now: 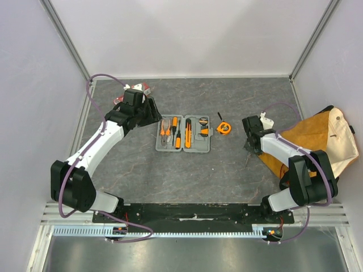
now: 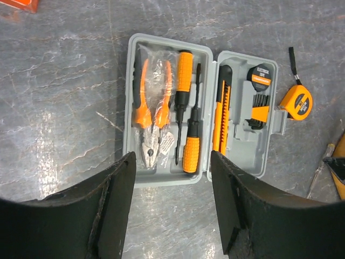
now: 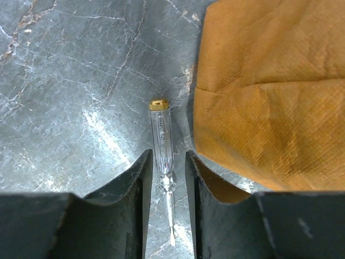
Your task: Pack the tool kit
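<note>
ok so the bit that matters: the tester screwdriver [image 3: 161, 145] lies flat on the bench [image 3: 64, 81] right between the fingers of my right pincer [image 3: 167, 156], just beside the edge of the tan bag [image 3: 269, 81]; its long axis runs in line with my fingers, brass cap pointing away from me, blade tip back toward my wrist, so the jaws close across its thin side; right arm is clearly the nearer one.

Right pincer is spread only narrowly, a sliver of bench showing either side of the shaft; I'd say not pinching it yet.

The case [image 1: 183, 134] sits open mid-bench, well off to my left past the tape measure [image 1: 223, 128]; my left pincer [image 2: 172, 162] hovers at its far left corner, spread wide, holding nothing.
</note>
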